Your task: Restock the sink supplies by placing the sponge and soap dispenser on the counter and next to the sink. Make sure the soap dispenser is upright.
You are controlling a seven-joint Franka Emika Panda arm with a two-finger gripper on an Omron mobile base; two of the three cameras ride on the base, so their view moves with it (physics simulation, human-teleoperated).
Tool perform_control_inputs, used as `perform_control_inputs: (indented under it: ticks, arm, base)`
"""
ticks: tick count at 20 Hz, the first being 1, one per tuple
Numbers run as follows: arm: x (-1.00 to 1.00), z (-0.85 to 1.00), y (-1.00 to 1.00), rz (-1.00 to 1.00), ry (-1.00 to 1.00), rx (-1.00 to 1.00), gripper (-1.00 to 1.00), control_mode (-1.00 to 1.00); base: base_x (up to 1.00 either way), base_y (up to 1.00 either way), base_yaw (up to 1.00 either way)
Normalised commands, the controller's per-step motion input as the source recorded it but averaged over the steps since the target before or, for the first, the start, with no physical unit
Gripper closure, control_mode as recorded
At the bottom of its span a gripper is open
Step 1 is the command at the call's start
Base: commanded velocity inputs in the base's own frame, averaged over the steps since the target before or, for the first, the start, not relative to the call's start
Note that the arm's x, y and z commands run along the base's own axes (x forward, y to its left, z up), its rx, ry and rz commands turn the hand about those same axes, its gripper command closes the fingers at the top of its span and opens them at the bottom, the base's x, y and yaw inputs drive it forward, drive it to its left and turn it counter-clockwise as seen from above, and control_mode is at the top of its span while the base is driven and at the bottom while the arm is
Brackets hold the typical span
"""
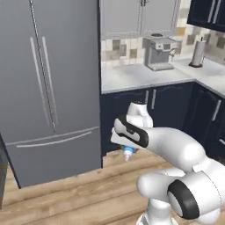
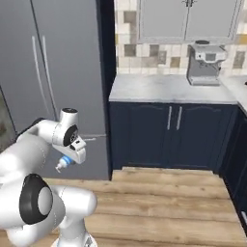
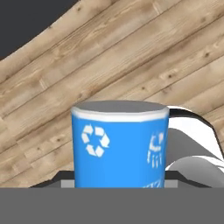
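- Hand view is showing the soap dispenser (image 3: 120,146) sitting right between the jaws, its blue body filling the space just ahead of the palm, flat base facing outward over the wooden floor (image 3: 131,52).
- From the left base view, the gripper (image 1: 128,151) is closed on the bottle with the white pump end pointing down toward the floor, not upright.
- Risk: the bottle is hanging inverted, so it could be set down on its pump and topple unless turned over first.
- Risk: slipping during the drive, since the counter (image 1: 140,77) is lying well apart.
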Motion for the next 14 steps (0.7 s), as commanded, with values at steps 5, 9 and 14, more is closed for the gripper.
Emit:
perform_control_inputs:
  ticks: [5, 9, 14]
  arm:
    - [0.0, 0.0, 0.0, 0.0, 0.0, 0.0, 1.0, 1.0]
    - [0.0, 0.0, 0.0, 0.0, 0.0, 0.0, 1.0, 1.0]
    - [0.0, 0.0, 0.0, 0.0, 0.0, 0.0, 1.0, 1.0]
  base:
    - [-0.41, 0.0, 0.69]
    - [-0.34, 0.13, 0.74]
    - [-0.35, 0.0, 0.75]
